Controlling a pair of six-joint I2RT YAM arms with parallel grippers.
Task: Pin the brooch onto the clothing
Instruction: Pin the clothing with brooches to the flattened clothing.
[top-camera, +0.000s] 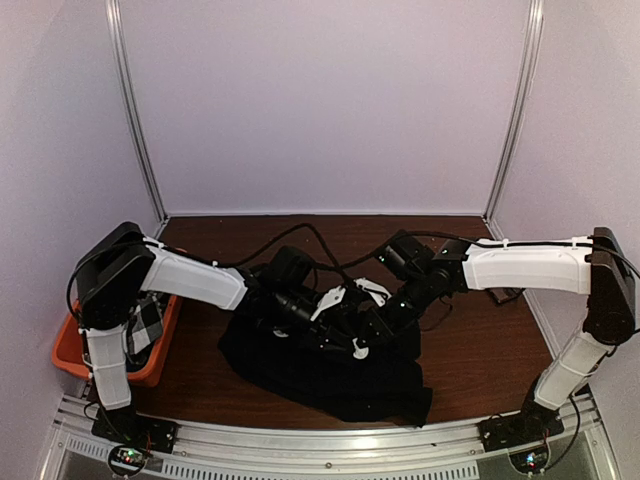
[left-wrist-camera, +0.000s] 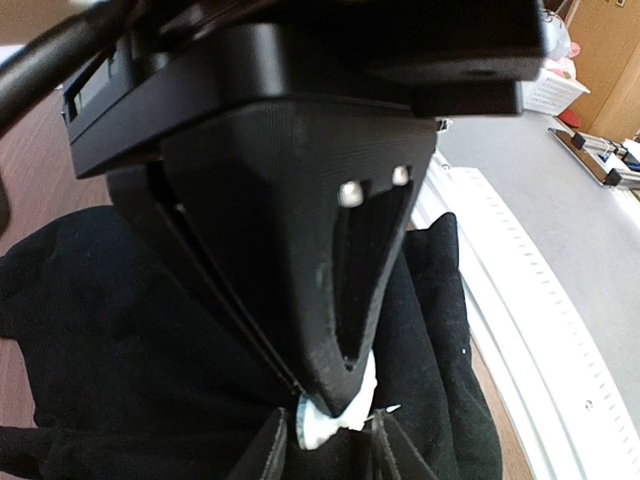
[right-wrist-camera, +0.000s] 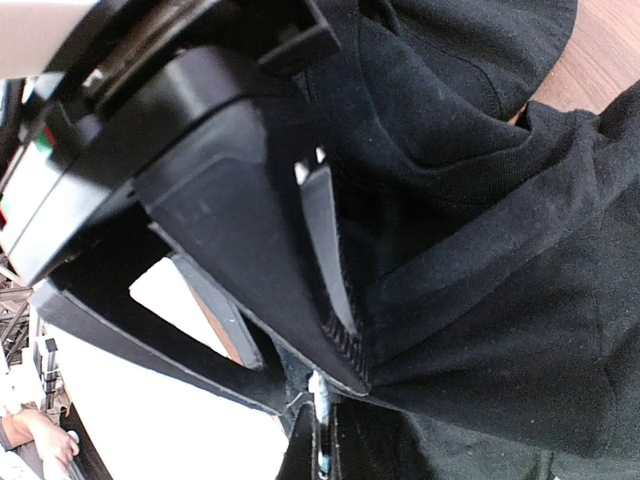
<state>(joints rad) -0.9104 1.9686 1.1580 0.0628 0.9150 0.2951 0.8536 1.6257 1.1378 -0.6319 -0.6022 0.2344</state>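
The clothing, a black T-shirt (top-camera: 300, 375), lies crumpled on the middle of the table, and both grippers meet over it. In the left wrist view my left gripper (left-wrist-camera: 333, 432) is open at the brooch (left-wrist-camera: 325, 418), a small white piece with a thin pin tip sticking out to the right. My right gripper's closed fingers (left-wrist-camera: 345, 300) come down onto the brooch from above. The right wrist view shows my right gripper (right-wrist-camera: 323, 440) shut, with a thin white-and-blue edge of the brooch (right-wrist-camera: 320, 392) between its fingers. Black fabric (right-wrist-camera: 520, 260) sits just behind. From the top view, the left gripper (top-camera: 345, 335) and right gripper (top-camera: 372, 328) nearly touch.
An orange bin (top-camera: 70, 350) at the table's left edge holds a black-and-white checked cloth (top-camera: 148, 322). Brown tabletop (top-camera: 480, 340) shows to the right of the shirt. A metal rail (top-camera: 330, 445) runs along the near edge. Black cables (top-camera: 320, 240) loop behind the arms.
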